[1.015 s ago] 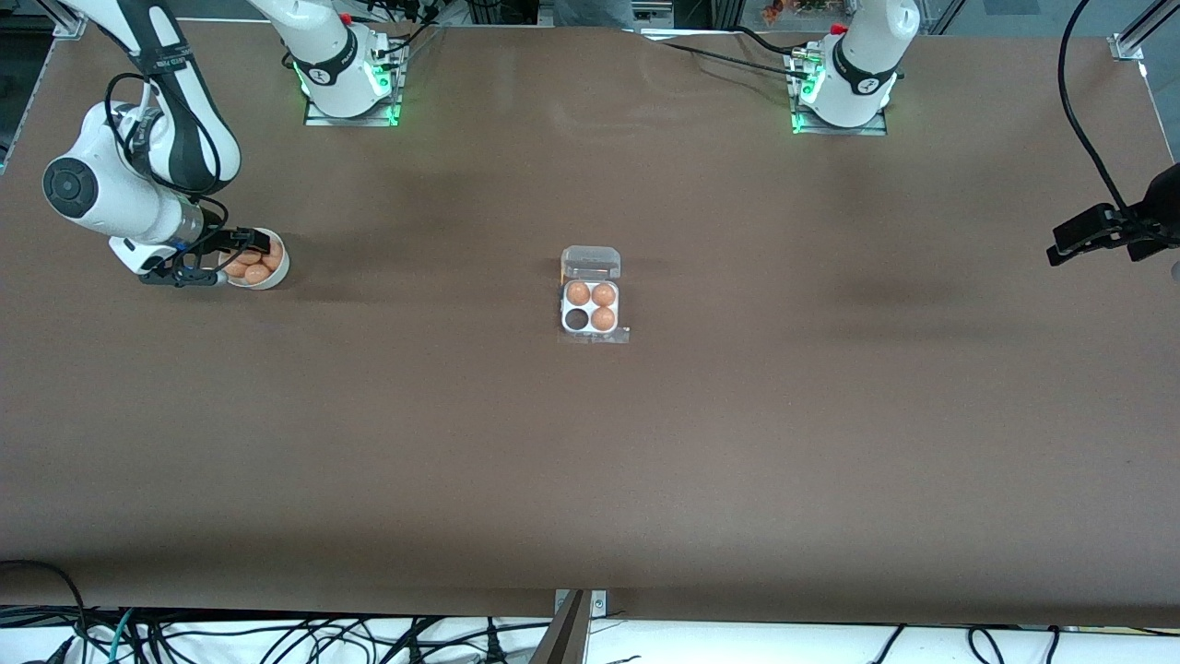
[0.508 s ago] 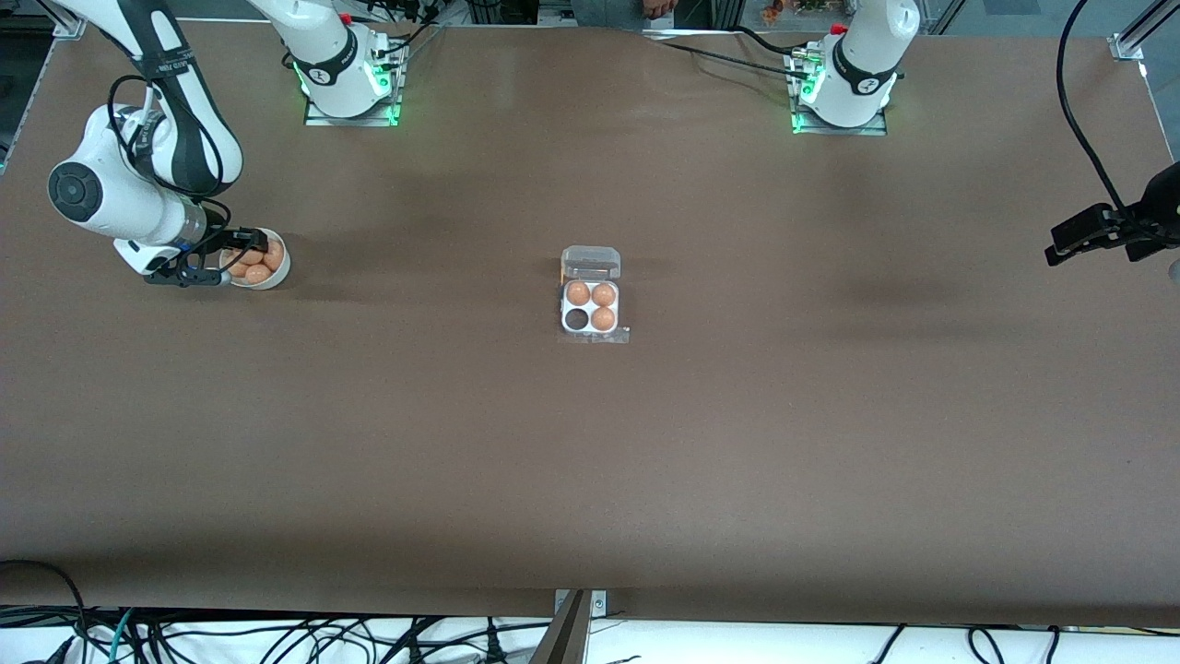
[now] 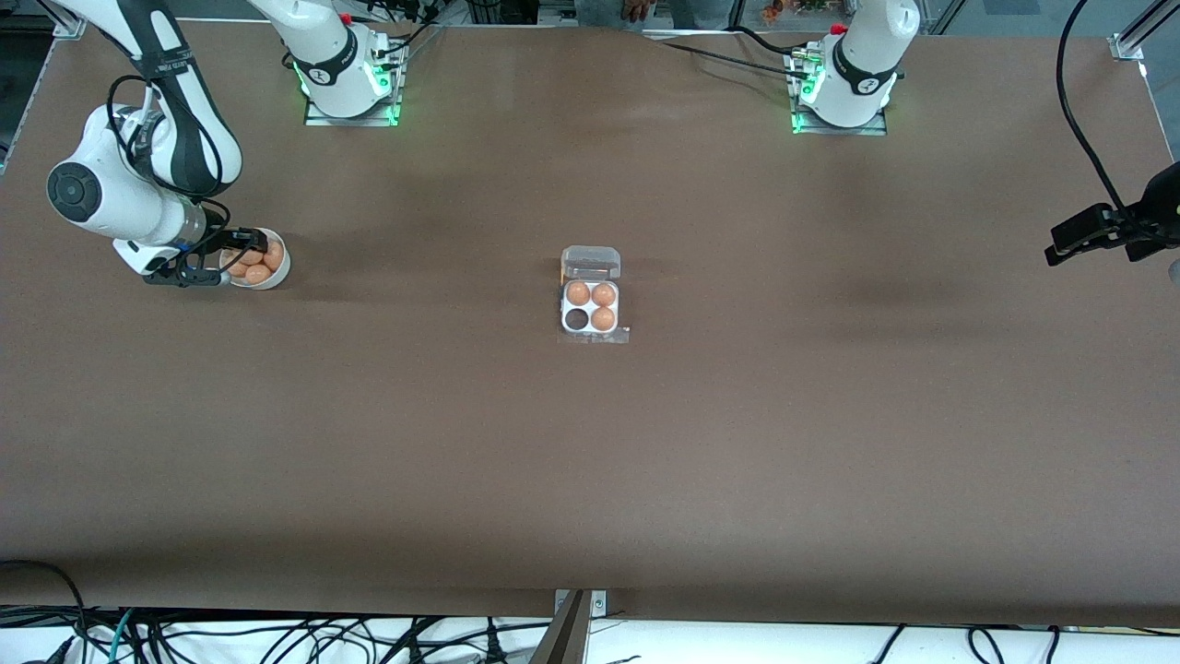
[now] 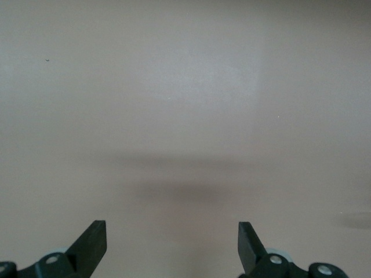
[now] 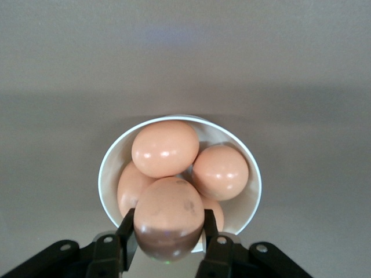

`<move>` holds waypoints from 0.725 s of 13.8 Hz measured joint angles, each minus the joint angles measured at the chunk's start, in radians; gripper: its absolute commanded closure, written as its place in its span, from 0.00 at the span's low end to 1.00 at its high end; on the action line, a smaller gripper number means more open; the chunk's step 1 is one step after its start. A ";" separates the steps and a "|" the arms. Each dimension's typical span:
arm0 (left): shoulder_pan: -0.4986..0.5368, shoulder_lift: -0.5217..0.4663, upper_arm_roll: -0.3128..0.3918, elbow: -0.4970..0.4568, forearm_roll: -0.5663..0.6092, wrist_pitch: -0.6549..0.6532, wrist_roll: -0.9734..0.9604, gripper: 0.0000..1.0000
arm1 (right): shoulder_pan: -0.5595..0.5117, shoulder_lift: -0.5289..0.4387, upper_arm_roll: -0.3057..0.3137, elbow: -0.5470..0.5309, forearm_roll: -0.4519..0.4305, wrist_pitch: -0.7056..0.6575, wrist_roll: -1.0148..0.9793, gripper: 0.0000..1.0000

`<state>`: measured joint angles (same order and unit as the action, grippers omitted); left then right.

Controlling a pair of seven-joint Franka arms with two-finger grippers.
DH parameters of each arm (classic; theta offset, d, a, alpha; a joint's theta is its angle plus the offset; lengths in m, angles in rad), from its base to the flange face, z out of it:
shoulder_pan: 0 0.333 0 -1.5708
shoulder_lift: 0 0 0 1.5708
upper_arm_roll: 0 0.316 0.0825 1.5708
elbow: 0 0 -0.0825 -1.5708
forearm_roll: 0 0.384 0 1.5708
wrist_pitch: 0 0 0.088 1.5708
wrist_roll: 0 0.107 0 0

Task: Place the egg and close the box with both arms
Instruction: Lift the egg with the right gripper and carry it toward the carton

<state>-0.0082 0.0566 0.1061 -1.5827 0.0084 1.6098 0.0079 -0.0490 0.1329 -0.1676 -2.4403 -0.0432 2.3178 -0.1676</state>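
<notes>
My right gripper point(image 5: 168, 223) is shut on one orange-brown egg point(image 5: 168, 211), just over the white bowl point(image 5: 107, 168) that holds several more eggs point(image 5: 165, 147). In the front view this gripper point(image 3: 241, 254) sits at the bowl point(image 3: 279, 274) toward the right arm's end of the table. The box point(image 3: 591, 329) lies mid-table with its clear lid point(image 3: 591, 262) folded open. Three of its cells hold eggs, and one cell point(image 3: 577, 319) nearer the front camera is empty. My left gripper point(image 3: 1060, 244) hangs open over bare table at the left arm's end, with nothing between its fingers point(image 4: 93, 240).
The brown table point(image 3: 590, 461) stretches wide between the bowl and the box. Both arm bases point(image 3: 346, 74) stand at the edge farthest from the front camera. Cables hang along the nearest edge.
My right gripper's fingers have closed on the egg over the bowl, and that arm has shifted slightly. The left arm has stayed still.
</notes>
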 measured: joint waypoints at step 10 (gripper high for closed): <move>0.000 0.000 0.000 0.000 0.000 0.000 0.000 0.00 | 0.014 -0.006 0.091 0.258 0.001 -0.319 0.084 0.66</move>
<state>-0.0083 0.0566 0.1060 -1.5826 0.0084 1.6098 0.0079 -0.0346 0.1268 -0.0770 -2.1820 -0.0425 1.9989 -0.0841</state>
